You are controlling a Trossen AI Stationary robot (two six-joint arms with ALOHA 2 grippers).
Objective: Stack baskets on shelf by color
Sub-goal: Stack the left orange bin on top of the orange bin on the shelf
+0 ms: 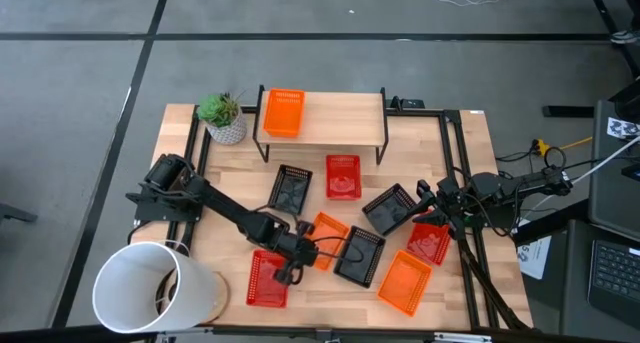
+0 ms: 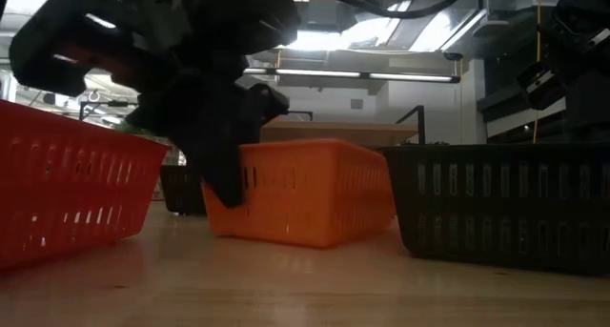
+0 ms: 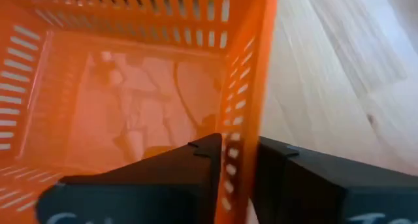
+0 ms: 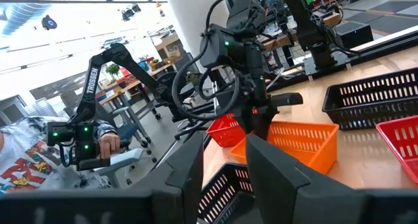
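Left wrist view: left gripper [image 3: 236, 160] pinches side wall of orange basket [image 3: 130, 100], one finger inside, one outside. High view: red basket [image 1: 266, 279] just beside it, black basket [image 1: 359, 256] on its other side. Shelf [image 1: 335, 118] farther off w/ one orange basket on top. Right gripper [image 1: 428, 205] released, over another black basket.
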